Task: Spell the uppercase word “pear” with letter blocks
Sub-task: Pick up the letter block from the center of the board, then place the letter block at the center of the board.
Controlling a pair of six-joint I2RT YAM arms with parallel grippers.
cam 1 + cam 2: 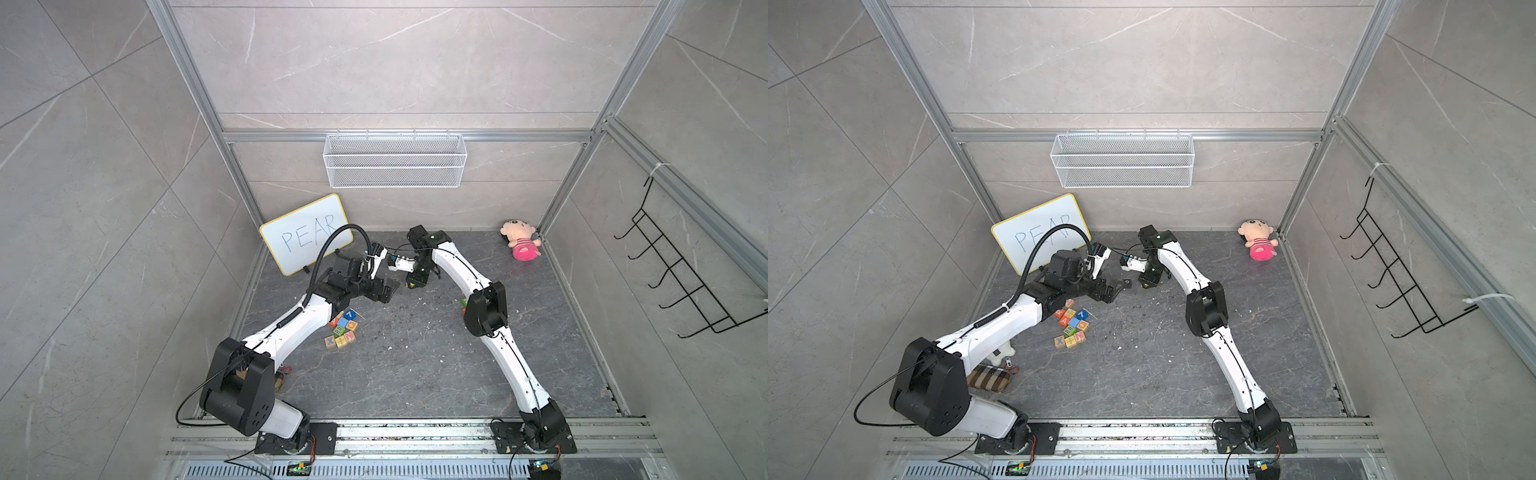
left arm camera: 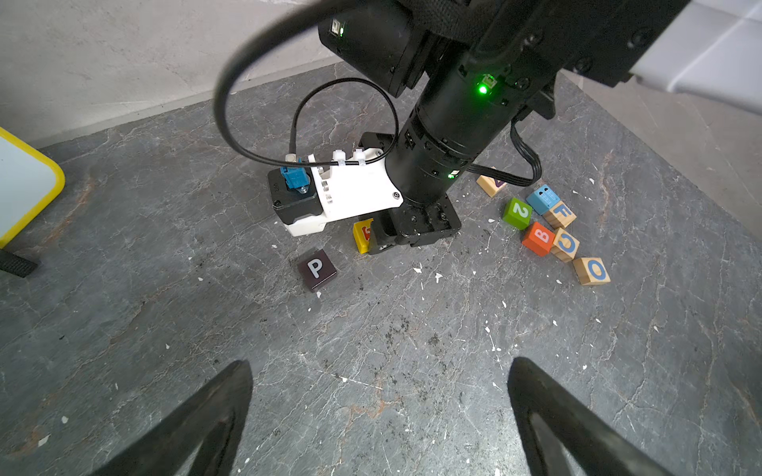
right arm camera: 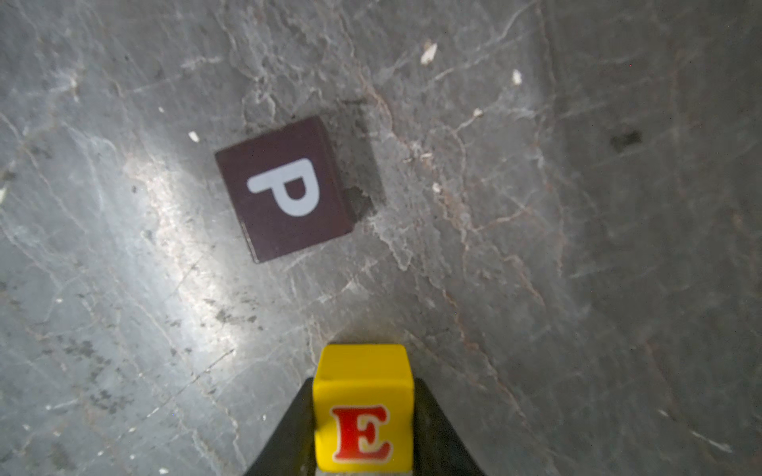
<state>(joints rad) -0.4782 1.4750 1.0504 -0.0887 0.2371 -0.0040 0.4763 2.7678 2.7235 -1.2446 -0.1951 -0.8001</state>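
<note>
The right end effector (image 3: 363,385) gripped the yellow "E" block (image 3: 363,428) near the dark "P" block (image 3: 288,189) on the tabletop (image 3: 536,288). The left end effector (image 2: 379,366) gaped wide. The whiteboard (image 1: 307,237) read "PEAR".

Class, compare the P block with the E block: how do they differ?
Colour: the P block is dark with a white letter; the E block is yellow with a red one. State: the P block lies free on the table; the E block sits clamped in the right gripper. Both are small lettered cubes.
</note>
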